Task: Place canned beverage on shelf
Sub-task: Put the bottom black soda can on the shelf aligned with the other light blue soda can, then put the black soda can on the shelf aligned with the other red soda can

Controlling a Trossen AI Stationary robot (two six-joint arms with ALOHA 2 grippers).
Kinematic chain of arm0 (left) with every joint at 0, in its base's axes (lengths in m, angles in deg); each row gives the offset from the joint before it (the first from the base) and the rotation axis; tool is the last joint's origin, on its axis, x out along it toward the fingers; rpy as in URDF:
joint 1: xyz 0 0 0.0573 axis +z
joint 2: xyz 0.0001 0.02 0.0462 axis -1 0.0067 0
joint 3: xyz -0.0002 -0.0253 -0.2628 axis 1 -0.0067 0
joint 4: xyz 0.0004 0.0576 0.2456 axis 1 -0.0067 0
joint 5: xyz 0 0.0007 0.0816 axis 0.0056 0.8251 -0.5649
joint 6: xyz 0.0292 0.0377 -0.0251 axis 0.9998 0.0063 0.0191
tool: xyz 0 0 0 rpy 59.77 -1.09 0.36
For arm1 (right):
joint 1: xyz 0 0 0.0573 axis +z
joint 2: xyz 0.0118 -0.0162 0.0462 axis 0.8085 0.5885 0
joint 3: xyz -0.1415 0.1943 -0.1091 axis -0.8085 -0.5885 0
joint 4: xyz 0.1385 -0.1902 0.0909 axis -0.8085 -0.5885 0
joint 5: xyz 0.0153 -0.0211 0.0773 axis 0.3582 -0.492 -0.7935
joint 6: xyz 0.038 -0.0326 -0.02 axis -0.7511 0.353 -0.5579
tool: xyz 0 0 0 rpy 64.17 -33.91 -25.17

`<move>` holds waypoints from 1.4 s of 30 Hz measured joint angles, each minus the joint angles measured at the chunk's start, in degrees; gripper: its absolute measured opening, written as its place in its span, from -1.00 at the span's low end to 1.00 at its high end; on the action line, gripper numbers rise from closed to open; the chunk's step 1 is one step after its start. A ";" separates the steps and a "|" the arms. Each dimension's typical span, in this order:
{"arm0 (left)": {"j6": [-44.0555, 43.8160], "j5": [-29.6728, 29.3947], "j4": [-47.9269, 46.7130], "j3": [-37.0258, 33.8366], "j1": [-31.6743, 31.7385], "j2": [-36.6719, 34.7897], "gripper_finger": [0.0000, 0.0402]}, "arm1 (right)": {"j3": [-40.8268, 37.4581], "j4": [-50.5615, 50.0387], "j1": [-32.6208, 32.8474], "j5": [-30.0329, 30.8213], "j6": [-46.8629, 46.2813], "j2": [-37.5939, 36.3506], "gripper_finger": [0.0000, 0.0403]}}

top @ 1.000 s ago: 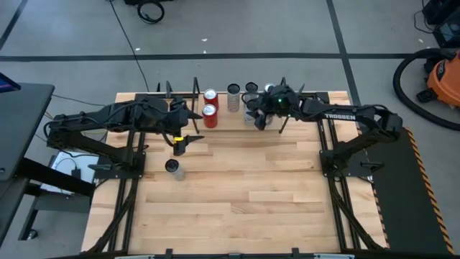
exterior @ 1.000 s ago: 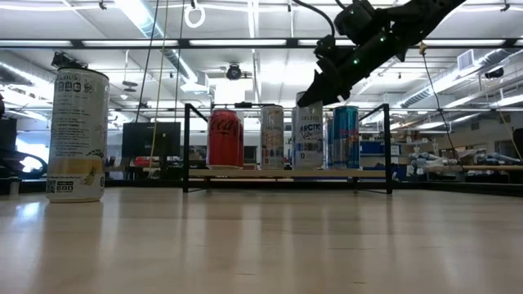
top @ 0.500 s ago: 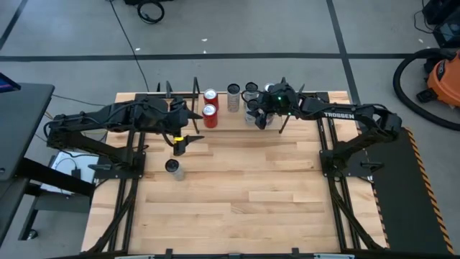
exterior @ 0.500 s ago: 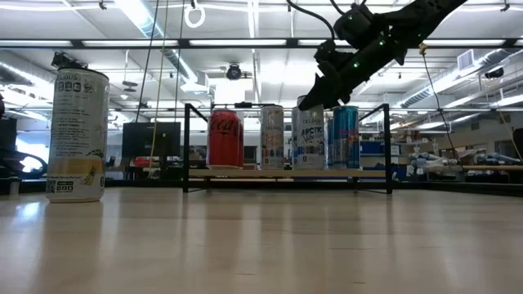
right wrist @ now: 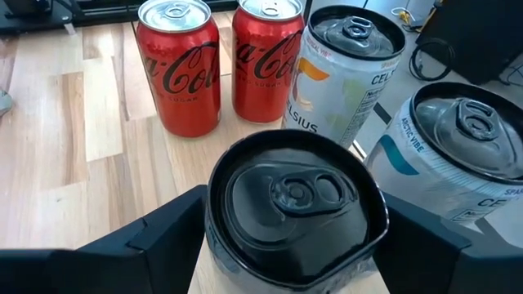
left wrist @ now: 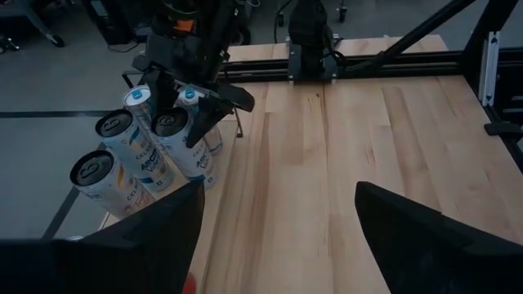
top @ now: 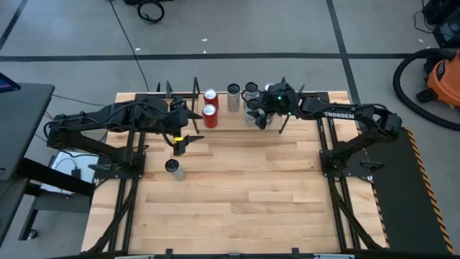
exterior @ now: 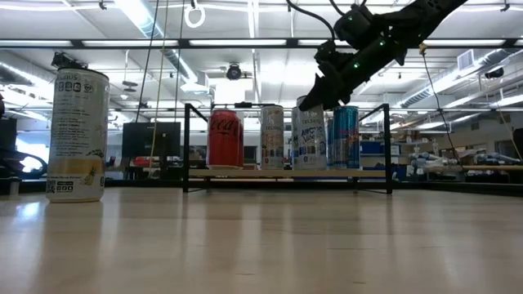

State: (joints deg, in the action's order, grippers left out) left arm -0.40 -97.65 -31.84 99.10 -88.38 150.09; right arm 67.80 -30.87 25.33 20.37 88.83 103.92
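Note:
The shelf [exterior: 286, 173] stands at the table's far edge, with a red can [exterior: 225, 139], a white can [exterior: 272, 136] and a blue can [exterior: 345, 137] in a row on it. My right gripper [exterior: 315, 100] is shut on a white Arctic can [exterior: 309, 137] between the white and blue cans. The Arctic can's dark top shows in the right wrist view [right wrist: 294, 200]. My left gripper [top: 180, 146] hangs open and empty over the table's left part, its fingers wide apart in its wrist view [left wrist: 278, 212]. My right gripper pinches the Arctic can near its top rim [right wrist: 219, 214], one finger [right wrist: 163, 233] on each side. The fingers slant down at it from above and from the table's right. The can stands about upright, its base level with the shelf's platform. Whether it rests there, I cannot tell.
A tall white can [exterior: 78, 135] stands alone on the table left of centre [top: 172, 168], near my left gripper. A second red can [right wrist: 265, 53] stands beside the first [right wrist: 180, 73]. Black rod frames [exterior: 186, 147] close the shelf's ends. The near half of the table [top: 244, 208] is bare wood.
My right gripper has gone a little toward the table's far edge with the Arctic can, which stays upright in the row, then has held still.

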 joint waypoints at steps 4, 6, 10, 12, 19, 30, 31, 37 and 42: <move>0.00 0.00 0.00 0.00 0.00 0.00 0.58 | -0.02 1.12 0.00 0.00 -0.07 0.00 0.56; 0.00 0.00 0.00 0.00 0.00 0.00 0.58 | -0.02 1.13 0.00 0.00 -0.01 0.01 0.56; 0.00 0.00 0.00 0.00 0.00 0.00 0.58 | -0.02 1.13 0.00 0.00 0.02 0.02 0.57; 0.00 0.00 0.00 0.00 0.00 0.00 0.58 | -0.02 1.20 0.00 0.00 0.27 0.02 0.57; 0.00 0.00 0.00 0.00 0.00 0.00 0.58 | -0.04 4.32 -0.02 0.44 1.55 0.02 0.57; 0.42 0.02 -0.02 0.00 0.00 0.02 0.58 | -0.07 5.26 -0.02 0.57 2.66 -5.49 0.57; 0.42 0.00 -0.04 0.00 0.00 0.02 0.58 | -0.07 5.16 -0.02 0.57 2.66 -6.12 0.57; 0.57 0.00 -0.49 0.00 0.00 0.02 0.58 | -0.07 4.98 0.07 -0.01 2.64 -8.95 0.57; 0.55 0.00 -1.03 0.00 0.00 0.02 0.58 | -0.07 4.97 0.85 -3.10 2.62 -11.37 0.57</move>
State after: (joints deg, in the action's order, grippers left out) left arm 0.14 -97.65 -32.87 99.10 -88.38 150.11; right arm 67.73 -25.90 26.17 17.26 91.45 92.55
